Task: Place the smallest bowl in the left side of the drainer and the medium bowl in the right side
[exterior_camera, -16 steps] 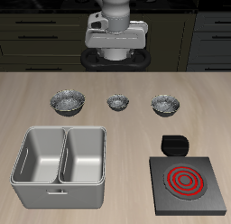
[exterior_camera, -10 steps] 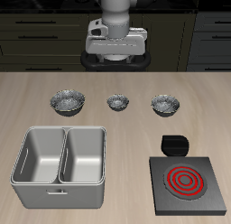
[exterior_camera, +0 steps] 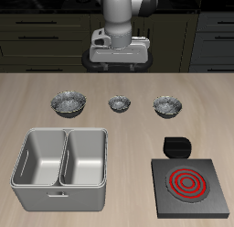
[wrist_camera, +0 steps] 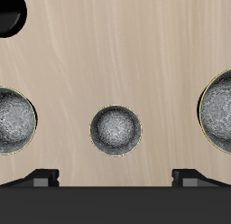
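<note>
Nearest the desk's (exterior_camera: 128, 130) front edge sits the drainer (exterior_camera: 61, 167) — a light grey basin, both of its compartments holding nothing — with the black stove (exterior_camera: 191, 186) and its red coil beside it on the same front strip.

Farther back, three speckled metal bowls stand in a row, well apart from one another. The smallest bowl (exterior_camera: 119, 103) is the middle one; the medium bowl (exterior_camera: 167, 105) stands at the end on the stove's side, and the widest bowl (exterior_camera: 69, 103) at the end on the drainer's side. All three rest upright on the bare wood.

Beyond the row, at the desk's back, the hand (exterior_camera: 117, 49) hangs high above the surface, touching nothing. In the wrist view the smallest bowl (wrist_camera: 115, 130) lies almost straight below it, between the medium bowl (wrist_camera: 13, 120) and the widest bowl (wrist_camera: 219, 110). Two dark fingertips (wrist_camera: 41, 178) show far apart — the hand is spread wide and holds nothing.

No writing or label is readable on anything.
</note>
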